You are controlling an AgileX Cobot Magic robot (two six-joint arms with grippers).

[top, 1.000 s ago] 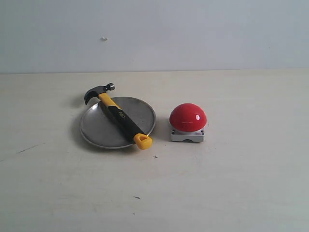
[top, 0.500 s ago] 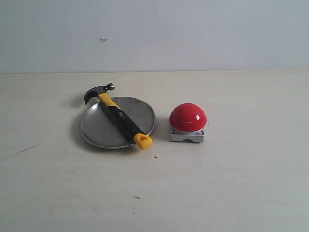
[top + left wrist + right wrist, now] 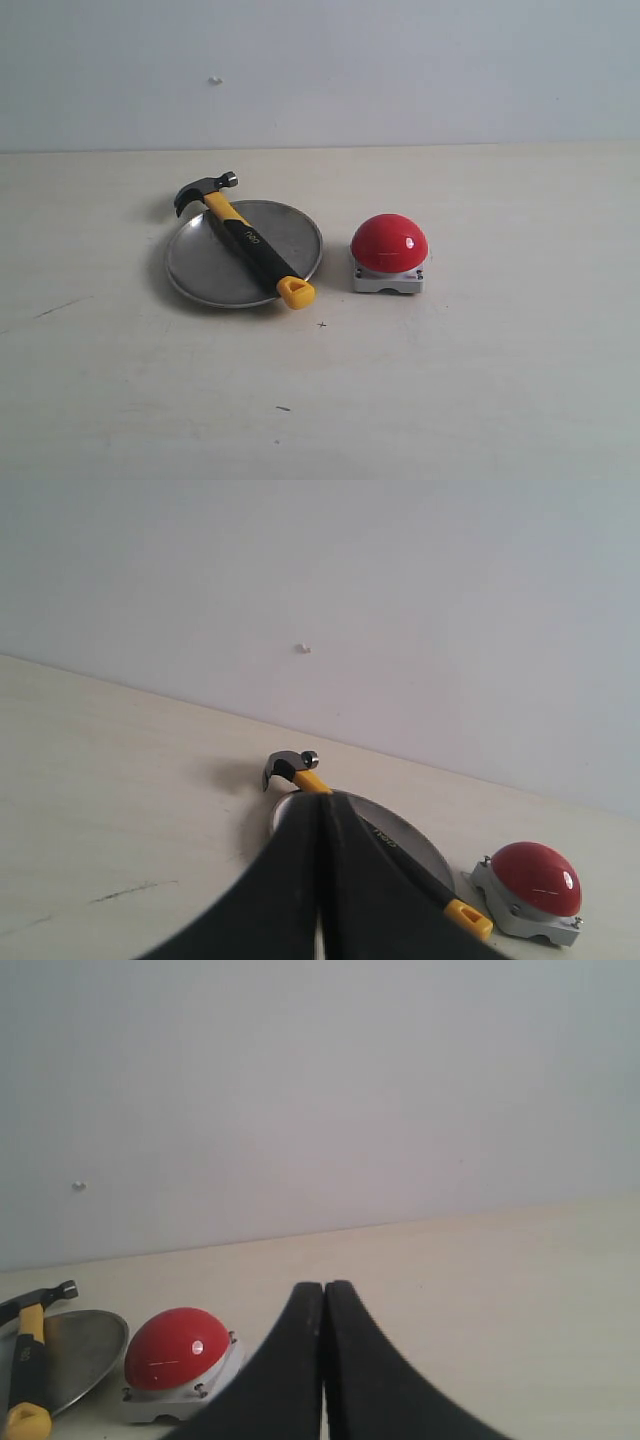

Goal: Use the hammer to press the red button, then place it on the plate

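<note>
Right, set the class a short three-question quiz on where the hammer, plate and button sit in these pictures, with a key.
1. True or false: the hammer lies across the plate.
2. The red button sits: A) on the plate, B) beside the plate, apart from it, C) under the hammer.
3. Fill in: the left pincer and the right pincer are both ____ and hold nothing.
Key: 1 true; 2 B; 3 shut.

Black-and-yellow hammer (image 3: 246, 241) with dark head, silver plate (image 3: 200, 265), red button (image 3: 389, 243) on grey-white base
</note>
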